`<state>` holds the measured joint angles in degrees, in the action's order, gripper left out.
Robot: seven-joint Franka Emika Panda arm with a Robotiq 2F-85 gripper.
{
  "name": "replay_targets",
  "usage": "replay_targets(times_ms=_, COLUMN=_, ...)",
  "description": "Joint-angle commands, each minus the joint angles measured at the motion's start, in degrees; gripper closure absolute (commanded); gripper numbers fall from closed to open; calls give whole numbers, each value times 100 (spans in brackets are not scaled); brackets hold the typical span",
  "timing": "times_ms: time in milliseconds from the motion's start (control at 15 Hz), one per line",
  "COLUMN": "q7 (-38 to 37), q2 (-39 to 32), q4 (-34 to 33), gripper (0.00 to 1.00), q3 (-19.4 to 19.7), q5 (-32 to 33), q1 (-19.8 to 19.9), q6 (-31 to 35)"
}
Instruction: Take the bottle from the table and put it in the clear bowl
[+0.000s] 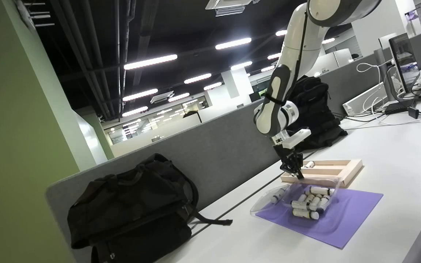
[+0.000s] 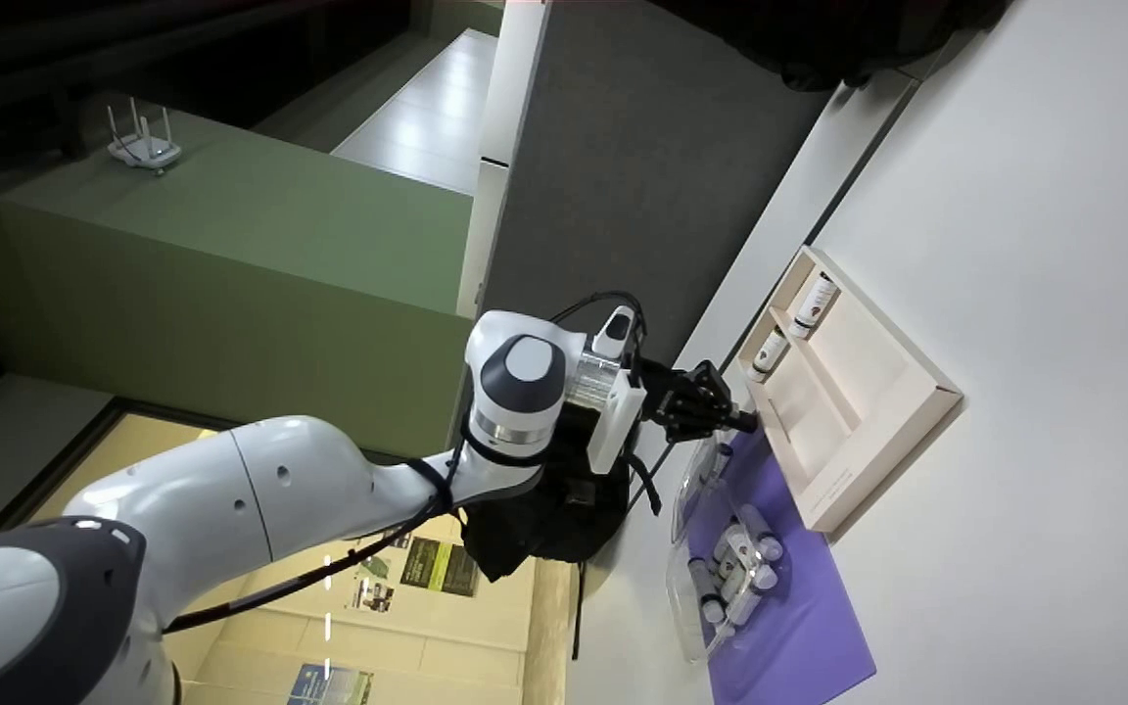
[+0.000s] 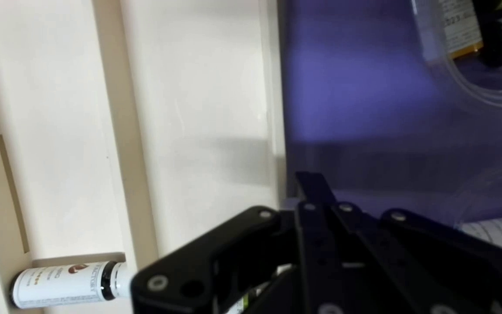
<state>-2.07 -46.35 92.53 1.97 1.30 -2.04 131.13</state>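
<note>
- Well, the black gripper (image 3: 316,192) had its two fingers pressed together in the wrist view.
- The tips hung by the edge of the wooden box (image 2: 872,357).
- An exterior view showed two bottles (image 2: 814,305) in it; in the wrist view the gripper hid most of one.
- More bottles (image 1: 301,205) lay in the clear bowl (image 2: 683,587), partly over a purple mat (image 1: 358,213).
- Far off, an exterior view showed a screen (image 1: 404,60).
</note>
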Motion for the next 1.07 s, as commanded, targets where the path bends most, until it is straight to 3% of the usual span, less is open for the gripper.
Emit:
replay_targets(times_ms=0, q7=-51, q2=-109, q4=-212, gripper=97, q3=2, q5=91, q1=-37, q6=-169)
replay_targets(times_ms=67, q7=-47, q2=-137, q4=-225, gripper=97, q3=-15, q5=66, q1=-32, q6=-175)
replay_targets(times_ms=133, q7=-64, q2=-188, q4=-257, gripper=62, q3=-30, q5=39, q1=-31, q6=-186)
replay_targets(times_ms=267, q7=-92, q2=-257, q4=-270, gripper=57, q3=-55, q5=-8, q1=-23, q6=-114)
replay_targets(times_ms=867, q7=-382, q2=-392, q4=-356, gripper=3, q3=-136, q5=-432, q1=101, q6=287)
replay_targets(times_ms=1000, q7=-509, q2=-405, q4=-385, gripper=0, q3=-154, q5=-700, q1=153, q6=339)
